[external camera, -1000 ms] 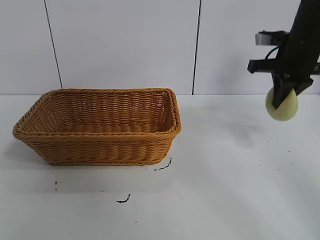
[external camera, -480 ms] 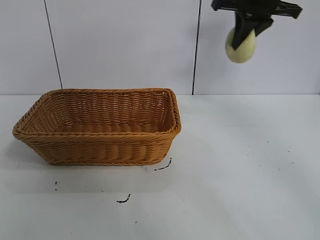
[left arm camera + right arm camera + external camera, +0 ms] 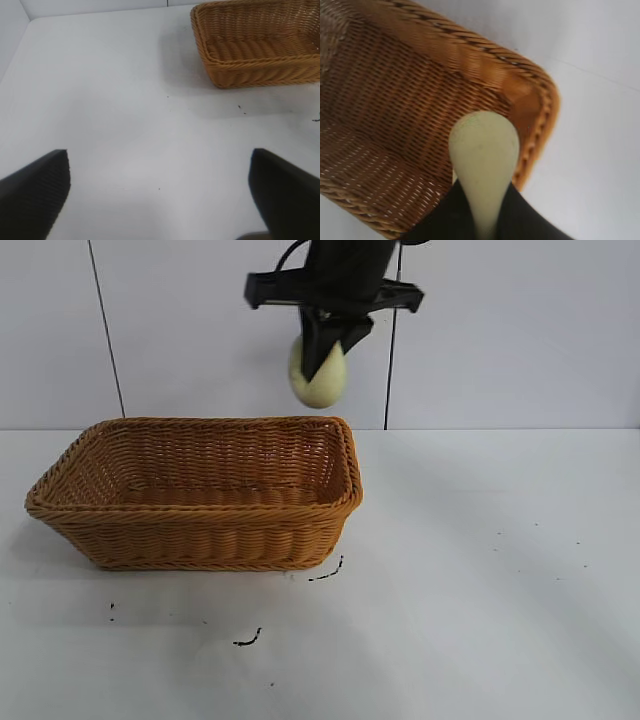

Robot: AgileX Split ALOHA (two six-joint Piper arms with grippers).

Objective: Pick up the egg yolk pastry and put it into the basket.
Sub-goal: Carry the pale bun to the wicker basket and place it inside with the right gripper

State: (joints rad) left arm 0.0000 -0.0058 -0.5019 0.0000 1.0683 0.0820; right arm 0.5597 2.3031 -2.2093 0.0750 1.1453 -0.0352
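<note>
The right gripper (image 3: 322, 352) hangs in the air above the basket (image 3: 200, 530), over its right end near the back rim, with its fingers clamped on the egg yolk pastry (image 3: 318, 378). The pastry is held edge-on between the two dark fingers, its pale yellow-cream body hanging below them, clear of the basket and not touching the braided rim. In the right wrist view the pastry (image 3: 483, 155) shows as a rounded pale shape pinched at its lower part by the fingers, and behind it lies the basket (image 3: 420, 85), with the woven inner wall, a rounded corner of the rim and part of the floor in sight; the pastry sits over the inside of that corner. The basket rests on the white table (image 3: 480, 590), orange-tan, rectangular with flared sides, and nothing can be seen inside it. A few small dark marks (image 3: 325, 575) lie on the table just in front of the basket. The left gripper (image 3: 160, 195) is well away from the basket, high over the bare table, its two dark fingers spread wide apart and holding nothing; the basket (image 3: 255, 50) appears beyond it in the left wrist view.
</note>
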